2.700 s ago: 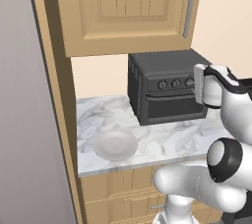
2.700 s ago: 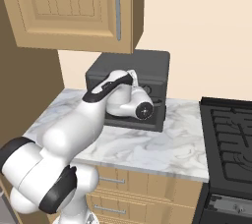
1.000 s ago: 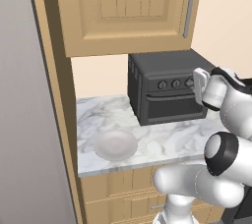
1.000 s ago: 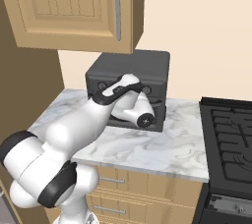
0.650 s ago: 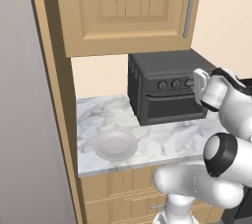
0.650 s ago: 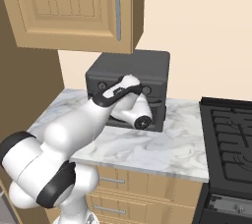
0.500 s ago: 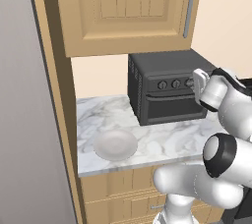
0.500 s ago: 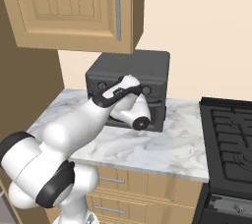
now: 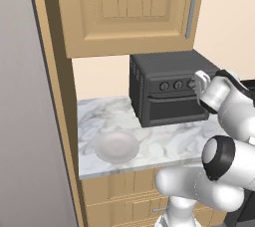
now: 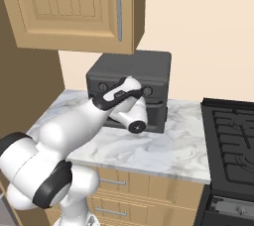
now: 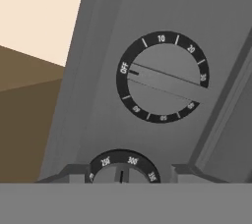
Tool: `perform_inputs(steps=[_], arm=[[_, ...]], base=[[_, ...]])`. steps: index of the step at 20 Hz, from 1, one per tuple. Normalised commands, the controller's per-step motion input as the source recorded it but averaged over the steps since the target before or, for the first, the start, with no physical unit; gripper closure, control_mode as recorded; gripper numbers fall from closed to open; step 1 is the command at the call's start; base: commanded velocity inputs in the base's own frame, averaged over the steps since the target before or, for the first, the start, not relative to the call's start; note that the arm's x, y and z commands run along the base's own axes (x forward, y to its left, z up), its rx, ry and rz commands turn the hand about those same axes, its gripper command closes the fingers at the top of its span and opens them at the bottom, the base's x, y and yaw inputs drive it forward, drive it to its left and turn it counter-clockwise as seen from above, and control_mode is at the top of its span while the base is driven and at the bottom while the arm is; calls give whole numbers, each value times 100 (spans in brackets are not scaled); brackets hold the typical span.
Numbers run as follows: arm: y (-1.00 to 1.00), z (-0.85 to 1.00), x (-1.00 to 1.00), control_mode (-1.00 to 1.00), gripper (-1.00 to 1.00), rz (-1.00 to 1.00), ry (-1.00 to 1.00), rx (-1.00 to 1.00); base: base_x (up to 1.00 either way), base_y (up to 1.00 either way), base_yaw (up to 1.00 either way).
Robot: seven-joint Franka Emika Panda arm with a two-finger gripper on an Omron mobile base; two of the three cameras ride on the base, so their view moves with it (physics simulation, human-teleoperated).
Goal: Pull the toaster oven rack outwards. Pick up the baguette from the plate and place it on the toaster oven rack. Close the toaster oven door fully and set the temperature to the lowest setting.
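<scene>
you're facing a white marbled counter (image 9: pixel 169 139) set between a tall wood panel on the left and a black stovetop (image 10: pixel 233 131) on the right, with a wood cabinet (image 9: pixel 129 12) hanging above it. the oven (image 9: pixel 169 91) stands at the back of the counter against the cream wall, its door (image 9: pixel 174 109) up and closed. the plate (image 9: pixel 117 146) lies near the counter's front edge, well left of the oven, and nothing shows on it; you can't see the baguette or the rack from here. bare counter runs between the oven and the stovetop. your gripper (image 11: pixel 120 171) is up against the oven's knob row at its right end. in the hand view its two dark fingertips (image 11: pixel 69 173) sit on either side of the temperature knob (image 11: pixel 121 169), wide open, while the timer knob (image 11: pixel 162 76) beyond points at off
</scene>
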Motion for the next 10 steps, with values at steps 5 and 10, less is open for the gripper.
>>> perform_inputs(steps=[5,10], arm=[[-1,-24,0,-100,100,0,-14,2],[-7,-19,0,-100,100,0,-12,5]], base=[[0,0,0],[0,0,0]])
